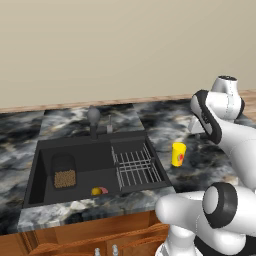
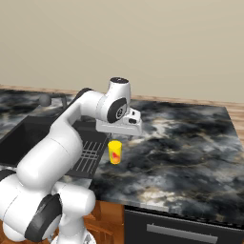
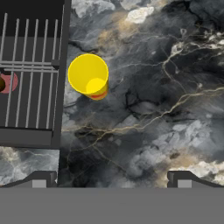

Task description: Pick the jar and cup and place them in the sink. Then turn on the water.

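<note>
The yellow cup (image 1: pixel 178 154) stands upright on the dark marbled counter just right of the sink (image 1: pixel 35 170), apart from its rim. My gripper (image 2: pixel 119 132) hangs above the cup (image 2: pixel 115 152). In the hand view the cup (image 3: pixel 89 75) lies up and left of my open gripper (image 3: pixel 111 181), whose wide-spread fingertips (image 3: pixel 40 180) hold nothing. The brown speckled jar (image 1: pixel 64 172) sits inside the left part of the black basin. No water runs from the grey faucet (image 1: pixel 93 120).
A grey wire rack (image 1: pixel 136 167) spans the right part of the sink. A tiny yellow-and-pink blob (image 1: pixel 99 191) lies on the basin floor near its front. Bare marbled counter (image 2: pixel 181 143) stretches to the right of the cup. A beige wall rises behind.
</note>
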You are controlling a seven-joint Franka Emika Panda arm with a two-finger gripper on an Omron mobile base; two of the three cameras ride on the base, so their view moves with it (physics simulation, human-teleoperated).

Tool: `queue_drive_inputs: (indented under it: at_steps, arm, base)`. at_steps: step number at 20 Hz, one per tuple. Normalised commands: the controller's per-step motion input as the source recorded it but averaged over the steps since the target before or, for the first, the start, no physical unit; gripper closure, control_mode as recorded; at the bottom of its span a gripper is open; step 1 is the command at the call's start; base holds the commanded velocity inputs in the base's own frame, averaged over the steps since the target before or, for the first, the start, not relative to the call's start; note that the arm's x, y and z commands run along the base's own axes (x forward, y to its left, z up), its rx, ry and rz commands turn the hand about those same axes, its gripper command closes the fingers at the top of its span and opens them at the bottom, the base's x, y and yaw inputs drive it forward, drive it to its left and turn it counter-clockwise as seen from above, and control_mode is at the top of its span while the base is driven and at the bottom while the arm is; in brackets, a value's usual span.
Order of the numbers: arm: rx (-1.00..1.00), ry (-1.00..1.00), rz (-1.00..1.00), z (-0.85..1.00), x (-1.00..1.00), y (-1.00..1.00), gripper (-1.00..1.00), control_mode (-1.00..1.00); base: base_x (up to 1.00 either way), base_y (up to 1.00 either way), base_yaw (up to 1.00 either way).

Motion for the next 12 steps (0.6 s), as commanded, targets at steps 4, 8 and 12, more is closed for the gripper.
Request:
queue_drive_inputs:
  at_steps: [4, 8, 12]
  arm:
    - [0.0, 0.0, 0.0, -0.11, 0.08, 0.0, -1.0, -1.0]
    - [0.0, 0.0, 0.0, -0.15, 0.09, 0.0, -1.0, -1.0]
    - [0.0, 0.0, 0.0, -0.14, 0.07, 0.0, -1.0, -1.0]
  base:
    - [0.0, 0.0, 0.0]
    - [0.0, 0.0, 0.0]
    - [0.0, 0.0, 0.0]
